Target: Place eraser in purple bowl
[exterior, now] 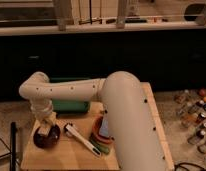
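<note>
The purple bowl (pixel 46 137) sits at the front left of the wooden table (pixel 66 155). My gripper (pixel 45 127) hangs right over the bowl, pointing down into it. A pale tan block with a darker part, the eraser (pixel 44 131), shows at the gripper's tip just above the bowl's inside. Whether the eraser is held or lying in the bowl cannot be told. My white arm (pixel 71 91) reaches in from the right and hides much of the table.
A long white utensil (pixel 81 139) lies to the right of the bowl. A stack of orange, green and blue bowls (pixel 100 135) stands at mid-table, partly behind my arm. A green rectangular tray (pixel 70 106) lies at the back. Bottles (pixel 193 117) stand on the floor at right.
</note>
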`<state>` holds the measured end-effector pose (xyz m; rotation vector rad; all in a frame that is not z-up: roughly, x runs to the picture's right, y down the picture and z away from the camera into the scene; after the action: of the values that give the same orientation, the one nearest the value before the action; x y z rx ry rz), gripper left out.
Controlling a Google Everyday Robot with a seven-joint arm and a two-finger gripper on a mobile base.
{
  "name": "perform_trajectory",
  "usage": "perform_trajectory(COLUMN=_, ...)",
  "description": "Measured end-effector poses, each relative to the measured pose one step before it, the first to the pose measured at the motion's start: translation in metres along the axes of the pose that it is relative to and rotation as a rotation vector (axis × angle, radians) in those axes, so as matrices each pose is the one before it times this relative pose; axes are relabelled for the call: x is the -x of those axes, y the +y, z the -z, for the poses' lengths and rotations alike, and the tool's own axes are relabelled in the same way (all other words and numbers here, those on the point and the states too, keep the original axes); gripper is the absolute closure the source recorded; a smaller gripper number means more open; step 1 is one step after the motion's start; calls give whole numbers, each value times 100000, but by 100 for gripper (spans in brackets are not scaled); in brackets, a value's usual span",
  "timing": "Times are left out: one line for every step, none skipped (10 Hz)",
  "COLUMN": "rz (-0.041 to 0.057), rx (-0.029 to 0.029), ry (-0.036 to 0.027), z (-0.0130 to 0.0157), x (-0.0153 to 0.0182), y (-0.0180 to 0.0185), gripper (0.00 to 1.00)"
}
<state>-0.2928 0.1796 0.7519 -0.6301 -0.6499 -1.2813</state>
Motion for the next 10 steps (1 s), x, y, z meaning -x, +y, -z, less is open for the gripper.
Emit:
perform_trajectory(rz=1329, rx=826, ry=-120, z=-24, x=333, y=-32, gripper=100)
perform_trajectory(rz=2228, rx=1282, ry=-265, z=-132, x=570, y=-213, gripper=100)
perform_trajectory(rz=1180, rx=532, ry=-254, z=-139, x=359, y=-205, gripper=100)
perform_trajectory(rz=783, rx=568, ry=-400, z=-221, x=243, y=55, gripper=100)
perform_trajectory(rz=952, rx=316, ry=-233, z=-137, x=234, y=40, gripper=99)
perform_trajectory(rz=994, rx=199, ry=-203, z=-139, x=217, y=-44, gripper=94)
perform_trajectory(rz=1259, rx=49, ry=-35, z=-39, x=213, y=-84, gripper=84)
perform_trajectory(rz=999, rx=123, ry=34, z=-35, x=140, y=-61, gripper=73)
perform_trajectory(rz=881, rx=77, ry=78, z=54, x=161, y=-148, gripper=62)
perform_trajectory(rz=757, rx=312, ry=37, z=19, x=109, y=-92, gripper=52)
